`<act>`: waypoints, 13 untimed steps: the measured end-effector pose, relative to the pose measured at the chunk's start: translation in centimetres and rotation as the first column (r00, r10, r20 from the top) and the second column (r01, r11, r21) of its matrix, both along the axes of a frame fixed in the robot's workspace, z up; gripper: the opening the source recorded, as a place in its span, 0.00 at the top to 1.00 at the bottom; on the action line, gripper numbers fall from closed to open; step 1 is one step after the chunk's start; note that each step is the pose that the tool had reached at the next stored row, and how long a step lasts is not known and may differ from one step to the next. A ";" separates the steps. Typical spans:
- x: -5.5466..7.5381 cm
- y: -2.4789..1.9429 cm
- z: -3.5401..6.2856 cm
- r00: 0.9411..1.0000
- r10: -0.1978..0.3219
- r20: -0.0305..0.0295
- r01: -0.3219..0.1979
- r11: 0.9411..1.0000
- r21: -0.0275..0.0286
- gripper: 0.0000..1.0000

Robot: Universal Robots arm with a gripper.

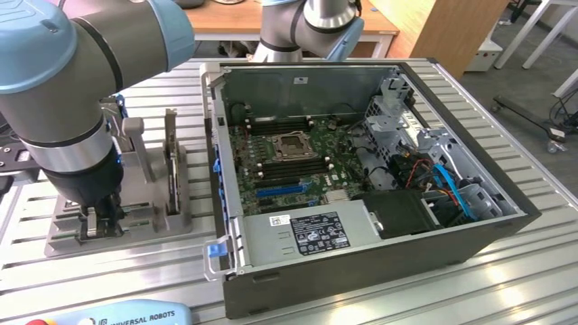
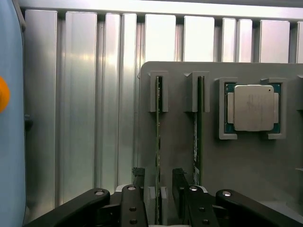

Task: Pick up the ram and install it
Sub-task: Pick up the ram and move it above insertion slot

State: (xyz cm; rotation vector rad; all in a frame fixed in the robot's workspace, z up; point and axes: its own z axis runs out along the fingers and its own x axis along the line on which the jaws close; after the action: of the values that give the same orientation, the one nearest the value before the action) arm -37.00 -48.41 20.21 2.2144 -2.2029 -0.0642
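Note:
Two green ram sticks stand on edge in slots of a grey fixture [image 2: 180, 137]. In the wrist view my gripper [image 2: 158, 173] is lowered over the end of one ram stick [image 2: 157, 127]. Its black fingers [image 2: 138, 172] stand on either side of the board with a gap on each side, so it is open and holds nothing. The second ram stick [image 2: 198, 132] stands parallel just beside the other finger. In the exterior view the gripper [image 1: 97, 227] reaches down into the fixture [image 1: 145, 227] at the exterior view's left, beside the open computer case [image 1: 505, 223].
A square silver processor chip [image 2: 251, 108] lies in a pocket of the fixture beyond the second stick. The case's motherboard [image 1: 339, 172] shows a CPU socket [image 1: 291, 145] flanked by dark memory slots [image 1: 271, 124]. A blue teach pendant [image 1: 108, 315] lies at the ribbed metal table's [image 1: 524, 284] front edge.

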 end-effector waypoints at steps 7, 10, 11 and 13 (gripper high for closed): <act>0.0 -0.02 -0.01 1.000 0.000 0.000 0.000 1.000 0.000 0.63; 0.0 -0.02 -0.01 1.000 0.000 0.000 0.000 1.000 0.000 0.63; 0.0 -0.02 -0.02 1.000 0.000 0.000 0.000 1.000 0.000 0.63; 0.0 -0.04 -0.02 1.000 0.000 0.000 0.000 1.000 0.000 0.63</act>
State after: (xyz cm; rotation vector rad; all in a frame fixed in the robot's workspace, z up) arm -37.00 -48.45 20.19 2.2145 -2.2030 -0.0641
